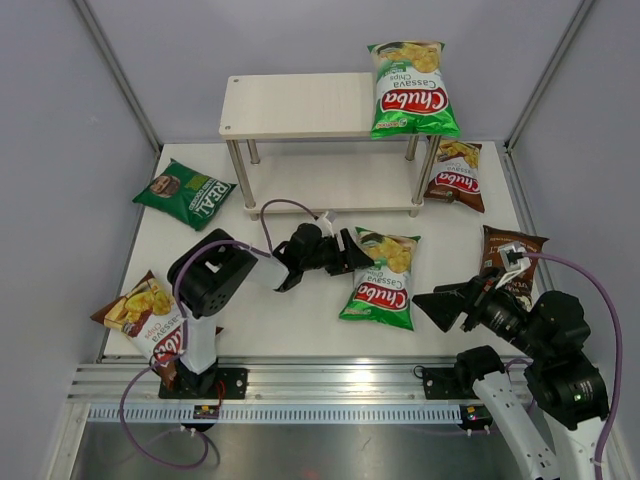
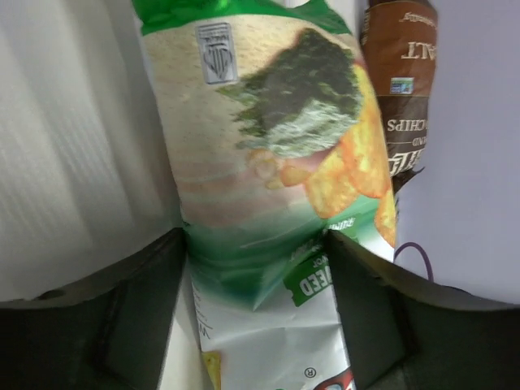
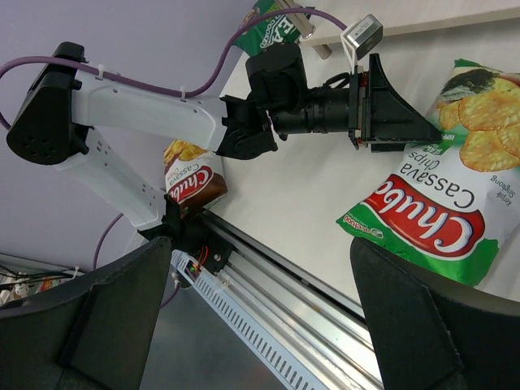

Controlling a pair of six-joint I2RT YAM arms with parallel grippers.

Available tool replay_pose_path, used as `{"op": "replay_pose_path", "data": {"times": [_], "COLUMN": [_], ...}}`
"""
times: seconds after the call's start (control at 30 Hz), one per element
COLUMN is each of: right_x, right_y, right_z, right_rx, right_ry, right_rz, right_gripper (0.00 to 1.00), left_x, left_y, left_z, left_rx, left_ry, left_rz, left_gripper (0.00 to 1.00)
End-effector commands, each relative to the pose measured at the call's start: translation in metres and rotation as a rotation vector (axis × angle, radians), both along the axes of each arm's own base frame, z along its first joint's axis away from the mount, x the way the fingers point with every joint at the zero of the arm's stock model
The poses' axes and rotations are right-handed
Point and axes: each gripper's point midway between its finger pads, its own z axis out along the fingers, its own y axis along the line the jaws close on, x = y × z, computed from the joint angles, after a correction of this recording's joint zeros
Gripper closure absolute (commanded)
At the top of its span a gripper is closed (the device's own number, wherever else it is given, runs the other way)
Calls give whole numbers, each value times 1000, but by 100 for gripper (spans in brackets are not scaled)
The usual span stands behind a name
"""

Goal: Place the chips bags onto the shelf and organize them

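green chuba bag (image 1: 381,279) lies flat on the counter (image 1: 300,310), its end between the fingers of my left end effector (image 1: 356,250); i cannot tell if they pinch. i should clamp the seam squarely, lift level, then move forward to the shelf (image 1: 290,105).

Overhead view looking down, both wrist views close, sharing green bag (image 1: 380,282)
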Motion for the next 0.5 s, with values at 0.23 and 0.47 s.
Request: {"op": "replay_pose_path", "data": {"times": [0.23, 0.47], "right_x": [-3, 6], "right_y": [3, 5], "right_z": [5, -8], "right_rx": [11, 17], "right_ry": [-36, -4], "right_rz": [24, 16], "right_gripper": [1, 1], "left_x": [1, -21], "left_y": [18, 70], "left_z": [51, 87], "left_rx": [-192, -267], "left_ry": [-177, -210], "left_rz": [163, 333], "left_gripper": [69, 90]}}
